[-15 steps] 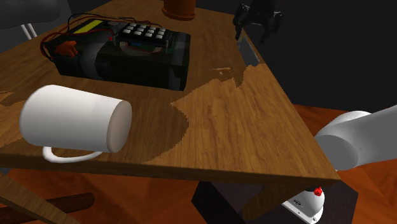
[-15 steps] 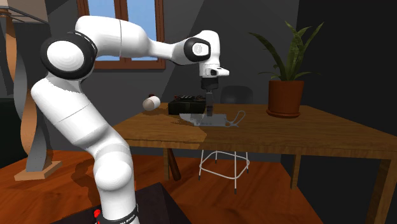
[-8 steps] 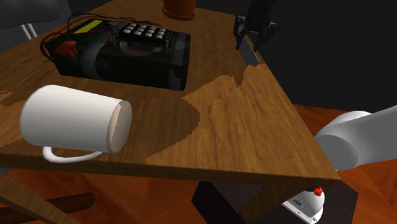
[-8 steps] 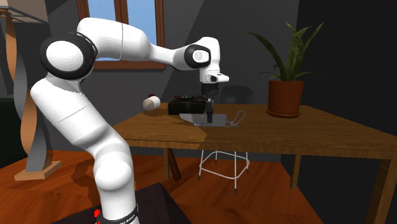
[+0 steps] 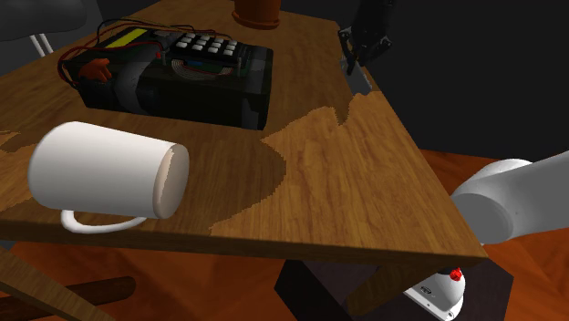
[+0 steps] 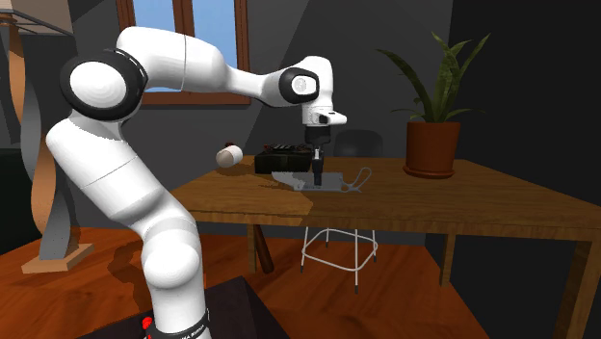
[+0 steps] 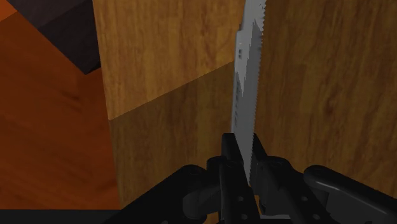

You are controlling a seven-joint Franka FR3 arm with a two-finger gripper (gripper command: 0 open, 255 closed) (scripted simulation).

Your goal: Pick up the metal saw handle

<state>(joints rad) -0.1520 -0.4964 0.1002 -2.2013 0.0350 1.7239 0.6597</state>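
Observation:
A grey saw [image 7: 245,95] with a toothed blade stands on edge on the wooden table [image 5: 365,182], near the edge on the shoulder view's right. My black gripper [image 7: 246,167] is down on it, and both fingers [image 7: 230,159] clasp the blade between them. In the shoulder view the gripper [image 5: 358,62] stands at the table's far right corner with a short grey piece of the saw [image 5: 362,82] showing just below it. The second exterior view shows the gripper [image 6: 317,180] pointing straight down onto the saw [image 6: 332,184]; the handle end is not clear to me.
A black device with a keypad and wires [image 5: 173,73] sits at the back of the table. A white mug [image 5: 109,173] lies on its side near the front. A potted plant [image 6: 433,144] stands farther along the table. Orange floor lies past the edge.
The gripper came down from above the saw onto it, and its fingers went from spread apart to closed on the blade. The saw, mug and device stayed put.

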